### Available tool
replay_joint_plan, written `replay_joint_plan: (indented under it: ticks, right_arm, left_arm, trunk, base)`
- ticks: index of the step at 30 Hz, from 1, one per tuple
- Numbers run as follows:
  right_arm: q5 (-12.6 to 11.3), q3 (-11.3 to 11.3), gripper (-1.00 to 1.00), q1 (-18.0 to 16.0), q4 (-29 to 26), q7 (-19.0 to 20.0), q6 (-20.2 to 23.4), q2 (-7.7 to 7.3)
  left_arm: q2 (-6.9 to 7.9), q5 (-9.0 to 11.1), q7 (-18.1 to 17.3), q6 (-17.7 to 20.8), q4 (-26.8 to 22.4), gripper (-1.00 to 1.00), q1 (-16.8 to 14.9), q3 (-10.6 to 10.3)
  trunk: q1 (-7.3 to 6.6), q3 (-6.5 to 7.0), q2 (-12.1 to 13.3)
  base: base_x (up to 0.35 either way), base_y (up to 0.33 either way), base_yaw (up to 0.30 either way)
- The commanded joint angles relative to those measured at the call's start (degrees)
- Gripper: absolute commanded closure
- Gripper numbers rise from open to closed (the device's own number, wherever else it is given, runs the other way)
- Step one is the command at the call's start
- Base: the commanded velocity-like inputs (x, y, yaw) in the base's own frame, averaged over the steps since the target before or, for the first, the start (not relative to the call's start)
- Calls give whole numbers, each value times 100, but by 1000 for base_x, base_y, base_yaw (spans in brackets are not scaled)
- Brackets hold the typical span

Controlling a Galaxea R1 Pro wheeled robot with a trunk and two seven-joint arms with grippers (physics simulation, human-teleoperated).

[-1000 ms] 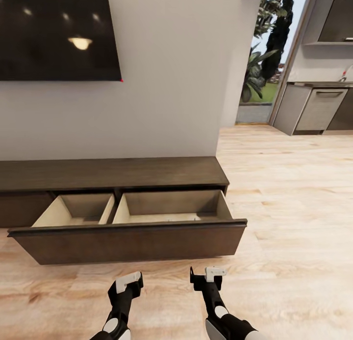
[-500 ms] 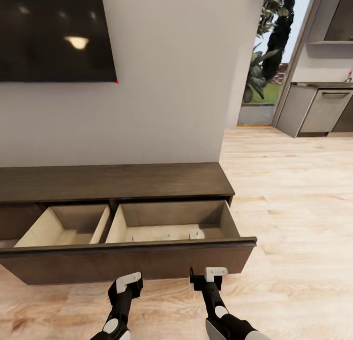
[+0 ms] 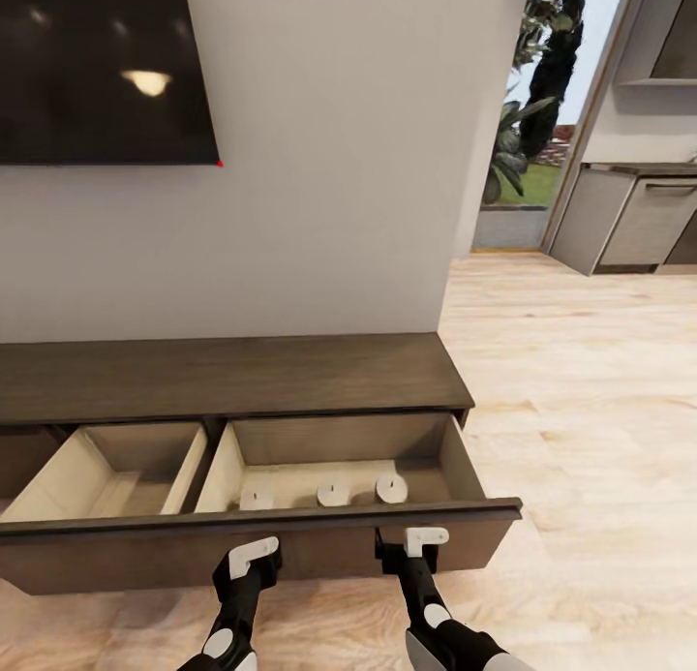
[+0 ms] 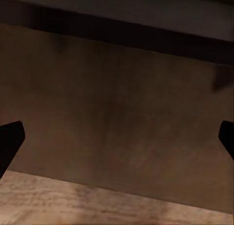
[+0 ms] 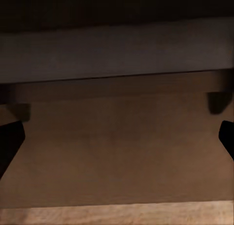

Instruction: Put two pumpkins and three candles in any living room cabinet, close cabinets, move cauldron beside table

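Robot has rolled closer to the cabinet (image 3: pixel 232 376); 3 candles (image 3: pixel 334 494) now show inside its open drawer (image 3: pixel 290 545). Left fingers (image 3: pixel 254 562) and right fingers (image 3: pixel 411 547) hang released, empty, near its front.

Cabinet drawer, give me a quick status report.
Left tool and right tool open, empty, facing the drawer front. Three candles in the open drawer's right compartment. Nothing between tools and front.
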Motion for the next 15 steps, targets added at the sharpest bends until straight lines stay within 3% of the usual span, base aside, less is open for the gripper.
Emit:
replay_joint_plan:
  ticks: [1,15]
  right_arm:
    - [-21,27,-100,-8,-1,-42,-23,-1]
    - [-21,27,-100,-9,1,-43,-23,-1]
  left_arm:
    - [8,44,42,-28,-5,-100,-7,-48]
    - [8,43,42,-27,-5,-100,-7,-48]
  trunk:
    - [0,-4,-2]
    - [0,-4,-2]
  base:
    - [163,0,0]
    - [273,0,0]
